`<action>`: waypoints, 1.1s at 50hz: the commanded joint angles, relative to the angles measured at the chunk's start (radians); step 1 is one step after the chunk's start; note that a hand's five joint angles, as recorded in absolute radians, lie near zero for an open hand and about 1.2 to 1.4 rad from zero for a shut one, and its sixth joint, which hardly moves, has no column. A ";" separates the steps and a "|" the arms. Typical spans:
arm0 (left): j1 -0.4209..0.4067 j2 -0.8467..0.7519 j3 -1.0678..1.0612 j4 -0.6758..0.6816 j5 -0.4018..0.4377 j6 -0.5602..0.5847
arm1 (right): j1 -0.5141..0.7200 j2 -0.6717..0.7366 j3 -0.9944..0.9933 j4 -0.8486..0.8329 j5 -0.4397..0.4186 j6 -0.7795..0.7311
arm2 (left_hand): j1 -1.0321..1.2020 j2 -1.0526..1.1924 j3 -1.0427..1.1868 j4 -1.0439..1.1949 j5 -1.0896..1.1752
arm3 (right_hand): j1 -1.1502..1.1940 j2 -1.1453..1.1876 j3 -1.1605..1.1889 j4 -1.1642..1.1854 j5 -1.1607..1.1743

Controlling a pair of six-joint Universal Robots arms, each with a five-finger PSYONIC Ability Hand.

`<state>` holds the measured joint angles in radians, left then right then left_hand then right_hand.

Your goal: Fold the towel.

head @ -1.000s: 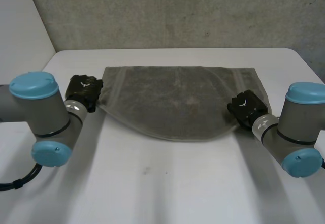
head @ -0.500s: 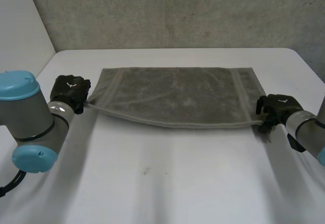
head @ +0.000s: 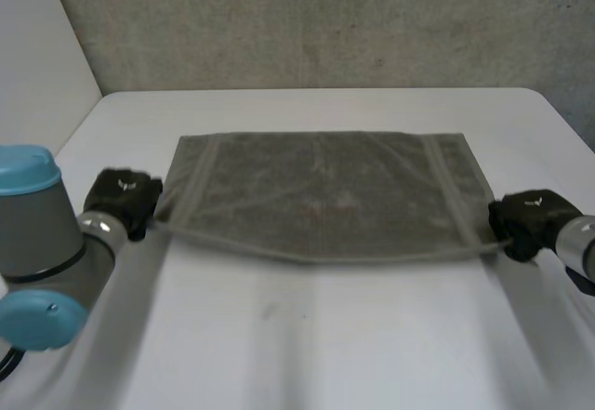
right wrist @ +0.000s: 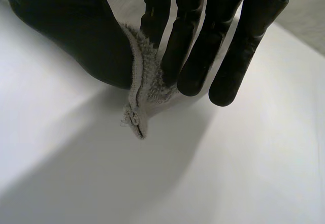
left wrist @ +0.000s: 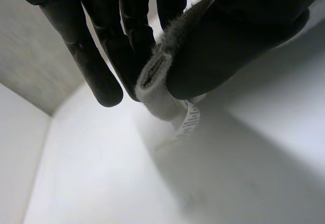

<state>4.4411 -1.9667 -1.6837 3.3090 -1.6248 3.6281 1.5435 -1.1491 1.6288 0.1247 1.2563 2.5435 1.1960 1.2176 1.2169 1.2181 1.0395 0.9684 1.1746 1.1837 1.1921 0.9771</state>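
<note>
Towel [head: 321,196] corners are pinched in black fingers [left wrist: 94,61]. The left hand [head: 121,201] squeezes one thick corner between its straight fingers and its thumb. A small white label [left wrist: 189,121] hangs just under that pinch. The right hand [head: 526,224] does the same at the other near corner, with its thumb on one side of the cloth and its fingers on the other.

There are two hands, one towel and one label. The grey towel is spread out in the middle of the white bench [head: 307,345], stretched between the two hands. Its far edge lies straight, and its near edge dips a little in the middle.

A second ago the hands were closer together, and the near edge hung in a deep round curve. Now the hands are farther apart and nearer the front of the bench. The towel looks much straighter, almost a neat rectangle.
</note>
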 commanded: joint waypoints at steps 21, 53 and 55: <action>0.024 0.028 0.036 -0.166 0.072 0.087 | 0.040 -0.018 -0.119 0.151 0.026 -0.351 | 0.200 0.179 0.179 0.178 0.182 | 0.428 0.222 0.213 0.204 0.245; -0.060 -0.531 0.754 -0.129 -0.044 0.093 | 0.222 0.459 -0.567 -0.283 0.285 -0.266 | -1.021 -1.043 -1.042 -1.044 -1.040 | -0.794 -1.000 -1.009 -1.018 -0.977; -0.072 -0.496 0.743 -0.129 -0.049 0.090 | 0.221 0.407 -0.540 -0.278 0.290 -0.220 | -1.021 -1.043 -1.042 -1.044 -1.040 | -0.794 -1.000 -1.009 -1.018 -0.977</action>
<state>4.4017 -2.5080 -0.9206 3.1773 -1.6709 3.7203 1.7607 -0.6859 1.0613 -0.1616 1.5141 2.2641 0.3767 0.4243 0.4357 0.4442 0.2776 0.2251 0.2744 0.2830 0.2812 0.1196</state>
